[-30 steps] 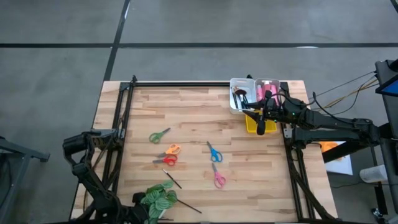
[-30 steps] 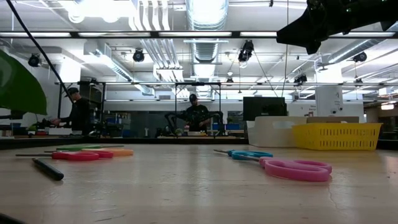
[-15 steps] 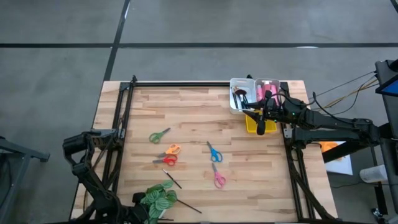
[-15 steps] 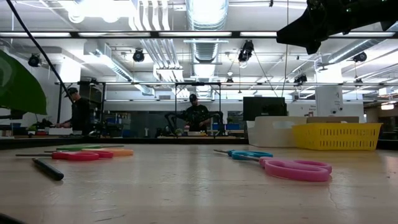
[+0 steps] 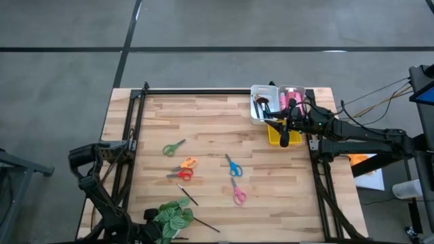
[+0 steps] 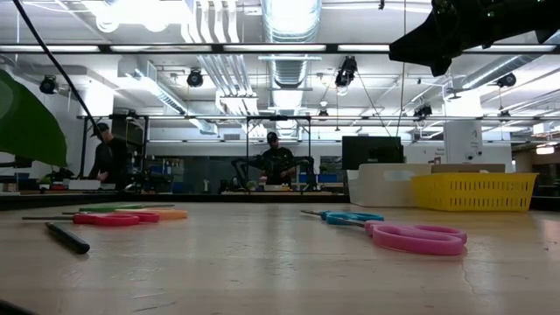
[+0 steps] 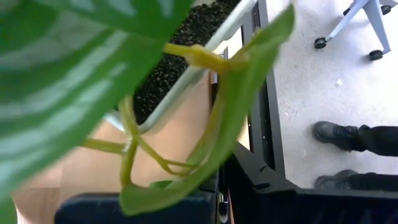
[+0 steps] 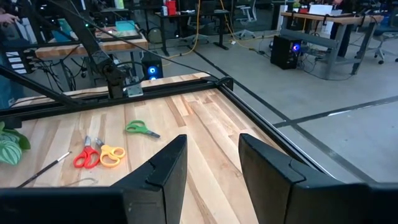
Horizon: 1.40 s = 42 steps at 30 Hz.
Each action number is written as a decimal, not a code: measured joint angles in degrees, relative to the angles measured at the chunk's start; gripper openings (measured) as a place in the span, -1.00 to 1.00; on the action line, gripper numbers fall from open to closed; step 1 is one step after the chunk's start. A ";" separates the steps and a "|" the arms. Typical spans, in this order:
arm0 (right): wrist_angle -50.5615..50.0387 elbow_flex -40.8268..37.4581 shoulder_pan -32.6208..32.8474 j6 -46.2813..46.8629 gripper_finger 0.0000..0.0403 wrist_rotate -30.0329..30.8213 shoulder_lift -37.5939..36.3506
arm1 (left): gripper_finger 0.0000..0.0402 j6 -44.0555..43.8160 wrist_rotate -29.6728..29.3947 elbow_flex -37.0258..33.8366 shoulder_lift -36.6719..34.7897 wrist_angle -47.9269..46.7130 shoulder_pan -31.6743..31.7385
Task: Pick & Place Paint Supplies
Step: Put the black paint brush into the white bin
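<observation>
Right gripper (image 8: 211, 163), jaws parted and empty, hovers over the yellow bin (image 5: 274, 135); five scissors (image 5: 234, 165) lie flat mid-table, judged light, rigid and thin, best pinched across the handles.

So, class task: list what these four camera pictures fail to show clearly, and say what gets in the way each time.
- Left hand: not seen in the high view, lost at the table's near left corner behind the plant; its wrist view is filled by leaves.
- White bin contents: high view, partly hidden by the right hand above.
- Yellow basket contents: low view, hidden by its wall.
- Green scissors: low view, edge-on, hard to make out.
</observation>
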 joint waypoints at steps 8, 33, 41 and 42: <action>0.02 0.00 -0.02 0.00 -0.29 0.00 -0.02 | -0.95 -0.75 -0.44 -0.12 0.72 0.40 0.00; 0.01 0.00 -0.02 -0.02 -0.29 0.01 0.00 | -0.91 -1.19 0.24 -0.24 0.82 0.94 0.02; 0.00 0.00 0.00 -0.01 -0.29 0.01 0.00 | -0.69 -0.73 0.41 -0.24 0.86 1.50 0.00; 0.00 0.00 -0.02 -0.02 -0.29 0.00 0.00 | -0.69 -0.73 0.41 -0.24 0.86 1.50 0.00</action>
